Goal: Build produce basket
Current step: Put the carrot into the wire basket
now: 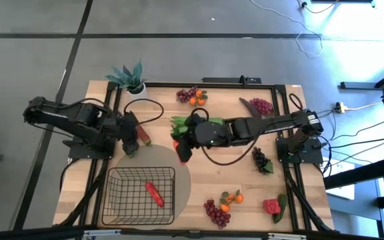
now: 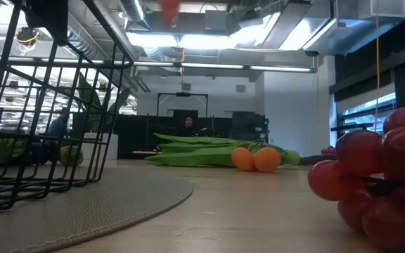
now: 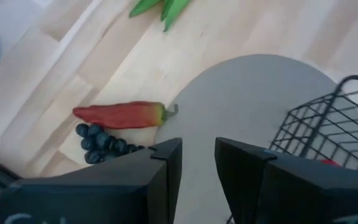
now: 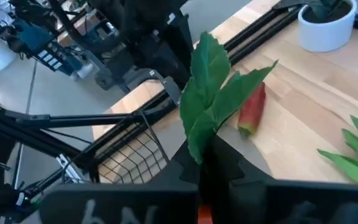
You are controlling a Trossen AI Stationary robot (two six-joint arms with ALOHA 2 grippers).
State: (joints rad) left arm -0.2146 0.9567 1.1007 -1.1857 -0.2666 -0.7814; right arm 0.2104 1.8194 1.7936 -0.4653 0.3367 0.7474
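Your right pincer (image 1: pixel 183 152): clamped on a leafy carrot (image 4: pixel 213 99), beside the basket (image 1: pixel 141 195); left pincer (image 3: pixel 197 163): parted, holding nothing

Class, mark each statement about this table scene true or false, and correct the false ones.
1. One red piece of produce lies in the basket. True.
2. The basket stands on bare wood. False: it stands on the grey round mat.
3. The right tool is shut on a carrot with green leaves. True.
4. The left tool holds the red pepper. False: its fingers stand apart with nothing between them, and the pepper lies on the table beside dark grapes.
5. The potted plant sits in the basket. False: it stands at the table's far edge.
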